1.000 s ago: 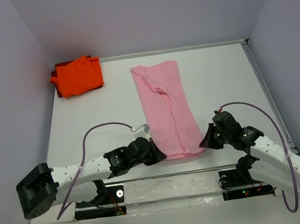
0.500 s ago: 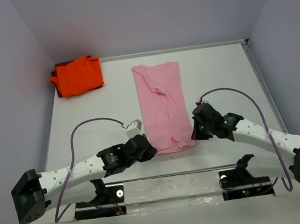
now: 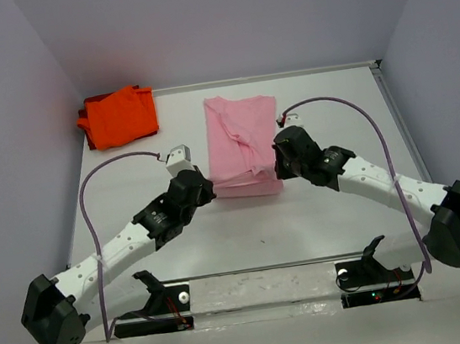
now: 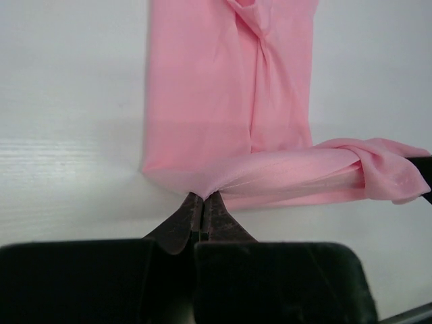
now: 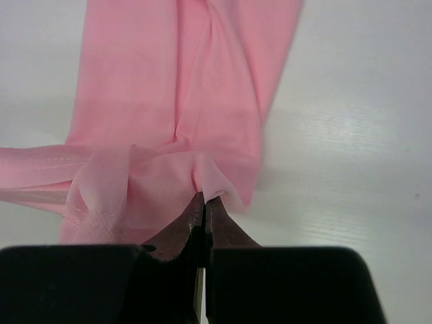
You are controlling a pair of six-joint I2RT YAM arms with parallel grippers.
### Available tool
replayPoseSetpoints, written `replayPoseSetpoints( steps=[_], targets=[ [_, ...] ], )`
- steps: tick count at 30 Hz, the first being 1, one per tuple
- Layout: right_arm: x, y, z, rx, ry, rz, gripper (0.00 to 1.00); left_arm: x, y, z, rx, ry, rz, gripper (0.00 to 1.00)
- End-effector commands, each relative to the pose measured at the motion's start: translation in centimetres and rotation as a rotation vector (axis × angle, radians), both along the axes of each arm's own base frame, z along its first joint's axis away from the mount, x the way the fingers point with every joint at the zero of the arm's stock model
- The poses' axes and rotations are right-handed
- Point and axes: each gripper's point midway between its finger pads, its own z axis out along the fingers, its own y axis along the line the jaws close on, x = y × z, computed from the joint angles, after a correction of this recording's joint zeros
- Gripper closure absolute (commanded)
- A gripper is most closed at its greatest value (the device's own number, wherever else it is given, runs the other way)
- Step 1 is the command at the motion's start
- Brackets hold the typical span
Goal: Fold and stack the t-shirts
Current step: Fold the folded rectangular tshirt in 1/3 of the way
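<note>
Lying in the middle of the worktop (image 3: 325, 117), the pink shirt (image 3: 242, 136) runs long from near to far, with its near end lifted and bent toward the far end. The left pincer (image 3: 209, 190) is pinching the near left corner and the right pincer (image 3: 278, 165) the near right corner. The far end lies straight ahead of both, so the fold should go that way, I think. The orange shirt (image 3: 121, 116) sits folded in the far left corner. A second ago both pincers were back at the near edge and the pink shirt lay longer.
</note>
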Motion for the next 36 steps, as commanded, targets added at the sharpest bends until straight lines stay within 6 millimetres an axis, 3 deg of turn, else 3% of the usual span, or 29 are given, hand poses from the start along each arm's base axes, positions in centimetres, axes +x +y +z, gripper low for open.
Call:
replayPoseSetpoints(
  steps=[1, 7, 15, 16, 20, 21, 22, 24, 26, 27, 28, 30, 31, 32, 33, 35, 36],
  targets=[
    [3.9, -0.5, 3.4, -0.096, -0.150, -0.065, 1.00, 3.0, 0.4, 2.1, 0.072, -0.090, -0.034, 1.00],
    [7.4, -1.8, 4.6, -0.157, -0.196, -0.163, 1.00, 5.8, 0.0, 1.2, 0.126, -0.100, -0.061, 1.00],
    [10.6, -3.2, 4.1, -0.208, -0.203, -0.259, 1.00, 9.9, -0.7, -0.1, 0.138, -0.090, -0.046, 1.00],
    [10.9, -3.0, 3.6, -0.216, -0.195, -0.260, 1.00, 10.6, -1.0, 0.5, 0.131, -0.103, -0.040, 1.00],
    [12.2, -3.3, 2.1, -0.232, -0.170, -0.284, 1.00, 12.9, -2.1, -0.1, 0.143, -0.087, -0.043, 1.00],
    [12.4, -3.1, 1.8, -0.233, -0.165, -0.287, 1.00, 13.4, -2.4, -1.3, 0.157, -0.066, -0.051, 1.00],
    [12.7, -3.0, 1.7, -0.235, -0.165, -0.290, 1.00, 14.1, -2.9, -0.7, 0.149, -0.076, -0.054, 1.00],
    [13.2, -2.6, 0.4, -0.246, -0.148, -0.290, 1.00, 15.0, -3.3, -1.9, 0.162, -0.053, -0.061, 1.00],
    [13.8, -2.6, -0.3, -0.245, -0.138, -0.304, 1.00, 16.0, -3.8, -1.4, 0.169, -0.065, -0.071, 1.00],
    [14.0, -2.4, -1.6, -0.257, -0.118, -0.299, 1.00, 16.4, -3.6, -2.7, 0.191, -0.036, -0.068, 1.00],
    [14.3, -2.1, -1.9, -0.255, -0.116, -0.299, 1.00, 17.1, -4.0, -2.1, 0.185, -0.047, -0.077, 1.00],
    [15.0, -2.2, -3.0, -0.267, -0.100, -0.308, 1.00, 17.8, -3.9, -3.6, 0.211, -0.015, -0.081, 1.00],
    [15.2, -2.1, -4.6, -0.291, -0.077, -0.305, 1.00, 18.4, -4.0, -3.2, 0.213, -0.021, -0.081, 0.98],
    [15.4, -1.9, -5.1, -0.299, -0.069, -0.301, 0.94, 18.7, -3.8, -3.6, 0.225, -0.008, -0.069, 0.91],
    [16.0, -2.1, -5.8, -0.308, -0.058, -0.306, 0.79, 18.9, -3.3, -4.4, 0.243, 0.017, -0.058, 0.72],
    [16.4, -1.8, -6.2, -0.315, -0.055, -0.300, 0.54, 19.6, -3.0, -3.9, 0.242, 0.018, -0.049, 0.52],
    [16.9, -2.2, -5.9, -0.324, -0.064, -0.306, 0.34, 19.6, -2.5, -3.8, 0.247, 0.034, -0.038, 0.43]
  ],
)
